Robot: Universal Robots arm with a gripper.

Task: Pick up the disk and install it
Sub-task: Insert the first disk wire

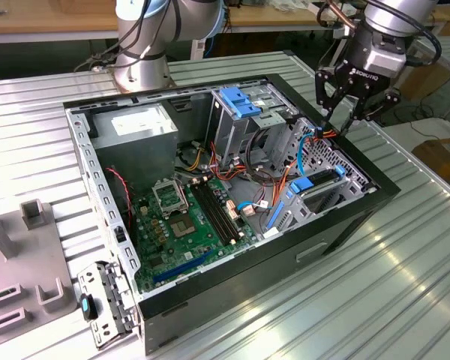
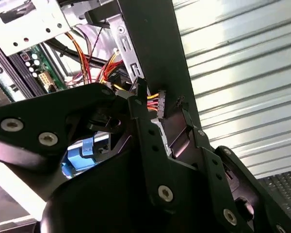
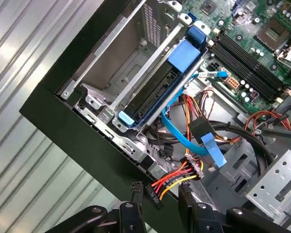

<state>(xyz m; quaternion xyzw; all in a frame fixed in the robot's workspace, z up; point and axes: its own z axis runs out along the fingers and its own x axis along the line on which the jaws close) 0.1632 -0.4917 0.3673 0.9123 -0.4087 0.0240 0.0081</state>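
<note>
Reference is the case (image 1: 232,289), sitting on the ribbed metal counter (image 1: 405,285). Going from the exterior view's left to its right.

- Far end of the case: grey power box (image 1: 139,127). Not involved.
- Case floor, middle: green board (image 1: 187,225).
- By the back wall of the case: tall cage (image 1: 240,101) with a blue handle on top. Nothing is touching it.
- End of the case on the exterior view's right: the drive cage (image 1: 322,161). The disk (image 1: 319,183) lies flat in its bay with the blue rail along the slot, not in the tool. In the first wrist view the disk (image 3: 153,93) sits inside the bay next to an open bay, and a blue cable (image 3: 165,116) runs past its end.
- Tool (image 1: 336,124) hangs over that same end of the case, just above the rim. In both wrist views the tool (image 3: 160,195) (image 2: 161,99) has its fingers apart, with the black plug (image 3: 153,197) and its red, yellow and orange wires (image 3: 177,177) between them. The plug lies against one finger with a gap to the other, so it looks unclamped.

My read: pick and slide-in look done, and the step in hand is cabling, i.e. getting hold of the plug. That calls for closing squarely on the plug body rather than the wires, then lining it up with the disk's port, which I can't see. The wires look stiff enough to resist, and the blue cable nearby could snag.
</note>
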